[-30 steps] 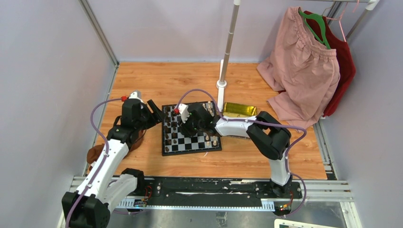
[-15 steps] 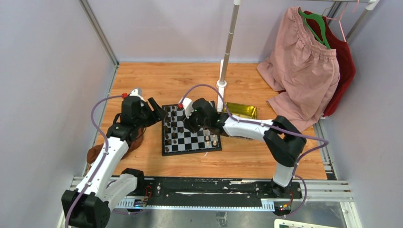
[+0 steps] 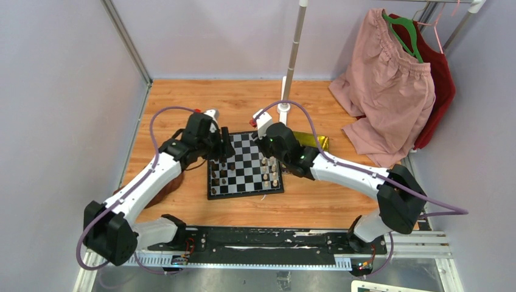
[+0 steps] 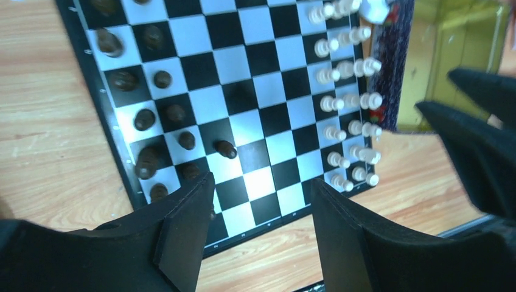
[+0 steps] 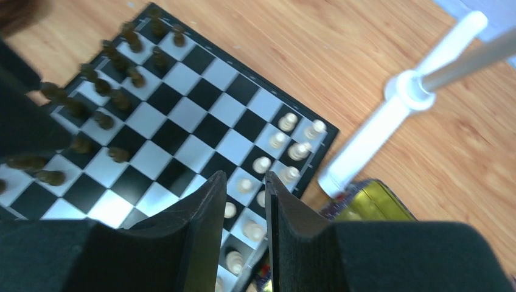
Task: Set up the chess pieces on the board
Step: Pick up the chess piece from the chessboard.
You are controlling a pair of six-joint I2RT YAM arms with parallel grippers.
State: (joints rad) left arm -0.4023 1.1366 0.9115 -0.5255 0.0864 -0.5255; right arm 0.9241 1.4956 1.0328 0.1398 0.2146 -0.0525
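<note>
The board (image 3: 246, 176) lies flat in the middle of the wooden table. Dark chess pieces (image 3: 219, 171) stand along its left columns, and in the left wrist view one dark piece (image 4: 225, 148) stands a column further in. Cream-white pieces (image 3: 271, 173) fill its right columns. My left gripper (image 3: 226, 146) hovers over the board's far left part, open, and nothing shows between its fingers (image 4: 188, 210). My right gripper (image 3: 272, 153) hangs above the white pieces (image 5: 286, 140) at the far right. Its jaws stand a narrow gap apart and grip nothing.
A gold tray (image 3: 313, 141) sits just right of the board, half under the right arm. A white pole's base (image 3: 283, 108) stands behind the board. Pink and red clothes (image 3: 389, 91) hang at the back right. Something brown (image 3: 172, 181) lies left of the board.
Both arms have swung to the right. The left gripper came from off the left edge to over the board. The right gripper drew back from mid-board to the far right.
</note>
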